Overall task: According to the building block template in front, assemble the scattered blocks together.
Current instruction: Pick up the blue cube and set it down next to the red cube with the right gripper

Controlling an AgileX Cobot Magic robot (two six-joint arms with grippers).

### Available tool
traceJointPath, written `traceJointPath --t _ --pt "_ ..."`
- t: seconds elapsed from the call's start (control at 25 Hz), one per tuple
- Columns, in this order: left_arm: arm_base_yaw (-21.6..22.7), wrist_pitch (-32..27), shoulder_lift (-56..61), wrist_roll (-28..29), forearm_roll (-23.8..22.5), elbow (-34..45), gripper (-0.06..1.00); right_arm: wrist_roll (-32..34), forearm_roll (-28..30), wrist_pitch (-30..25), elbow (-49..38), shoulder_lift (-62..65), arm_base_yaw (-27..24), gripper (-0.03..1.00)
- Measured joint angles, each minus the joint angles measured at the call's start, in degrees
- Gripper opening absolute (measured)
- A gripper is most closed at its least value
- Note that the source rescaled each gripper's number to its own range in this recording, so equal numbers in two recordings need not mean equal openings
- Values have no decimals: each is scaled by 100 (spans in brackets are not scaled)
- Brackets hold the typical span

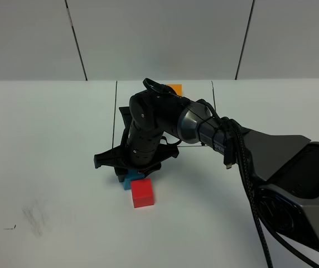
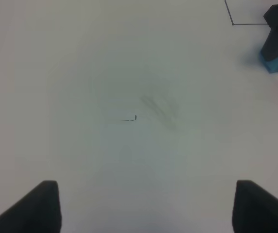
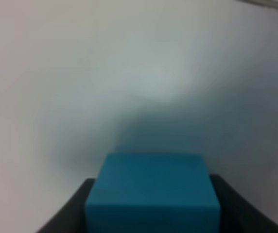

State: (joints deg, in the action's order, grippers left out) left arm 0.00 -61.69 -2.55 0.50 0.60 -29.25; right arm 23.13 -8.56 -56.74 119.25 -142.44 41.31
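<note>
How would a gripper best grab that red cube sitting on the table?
From straight above, pinching its left and right side faces: the red cube lies flat, and those faces look mostly free, while the blue cube crowds its far corner.

Lighting is bright and diffuse, from overhead. The exterior high view is sharp; a soft shadow lies beneath the arm (image 1: 148, 139), at 5 o'clock from centre. The left wrist view has a grey-green cast. The right wrist view is defocused, blurring the blue cube (image 3: 152, 191).
</note>
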Motion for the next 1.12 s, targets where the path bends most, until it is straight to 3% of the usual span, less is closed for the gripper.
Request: traceJointPath --t 0.56,1.12 --pt "0 0 0 0 0 0 58 784 856 -368 11 0 38 0" --pt "0 0 0 0 0 0 58 826 824 -624 41 0 38 0"
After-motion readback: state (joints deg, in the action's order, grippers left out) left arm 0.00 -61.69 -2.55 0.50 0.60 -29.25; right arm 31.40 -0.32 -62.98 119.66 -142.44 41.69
